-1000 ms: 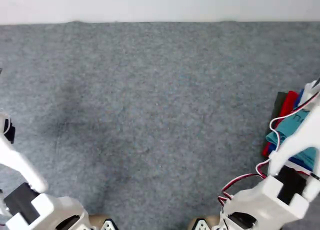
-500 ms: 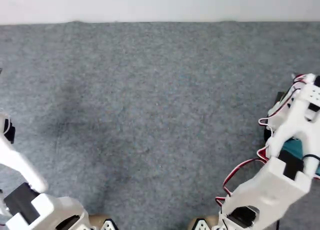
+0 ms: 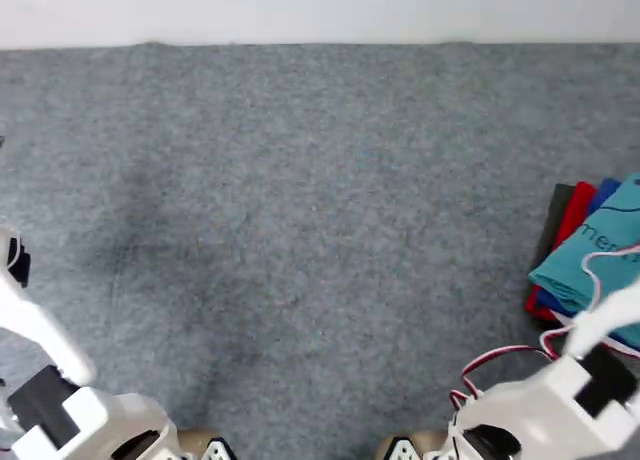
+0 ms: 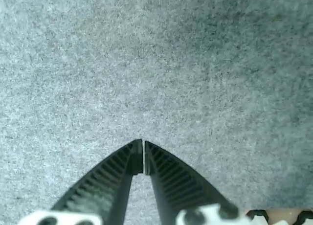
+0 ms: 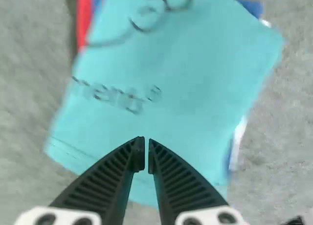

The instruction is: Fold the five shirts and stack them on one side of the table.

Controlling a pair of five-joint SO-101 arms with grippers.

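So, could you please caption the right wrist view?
Shut right gripper over the teal shirt topping the folded stack.

Bright, even, diffuse light over the grey felt table [image 3: 330,160]. A faint soft shadow [image 3: 140,225] lies on its left part, high view. The teal shirt [image 5: 171,88] is evenly lit.

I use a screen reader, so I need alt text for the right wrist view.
A folded teal fabric shirt lies over a red shirt and a blue shirt whose edges peek out, on the grey felt table. The right arm's black end effector, shut and empty, hovers over it.
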